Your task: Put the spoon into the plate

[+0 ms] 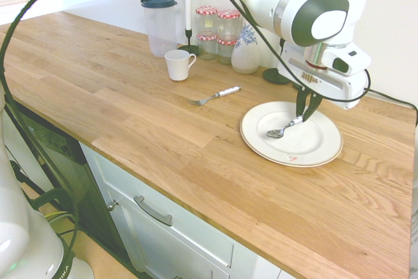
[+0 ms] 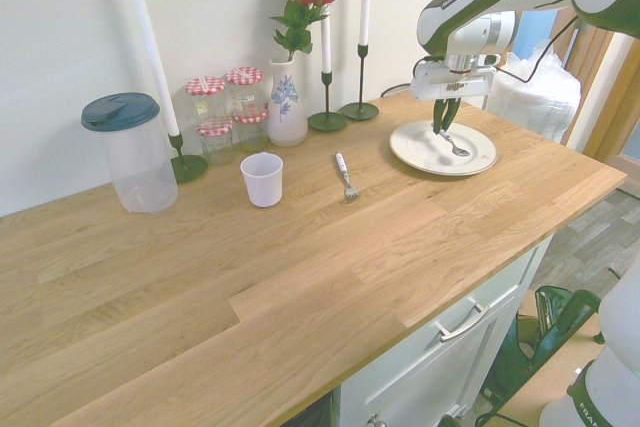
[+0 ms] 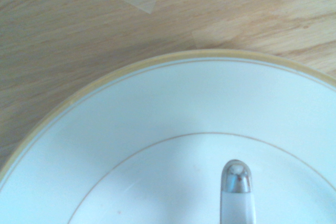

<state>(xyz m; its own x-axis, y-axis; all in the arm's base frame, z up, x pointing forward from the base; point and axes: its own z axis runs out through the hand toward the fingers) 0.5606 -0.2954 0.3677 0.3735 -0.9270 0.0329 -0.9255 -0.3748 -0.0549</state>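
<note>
White plate on wooden counter, kitchen cabinets below.

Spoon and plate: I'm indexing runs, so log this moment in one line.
gripper: shut on spoon handle | spoon: over plate | fork: on counter beside plate

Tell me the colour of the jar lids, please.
Red and white check on the jar lids, clearest in the second exterior view.
</note>
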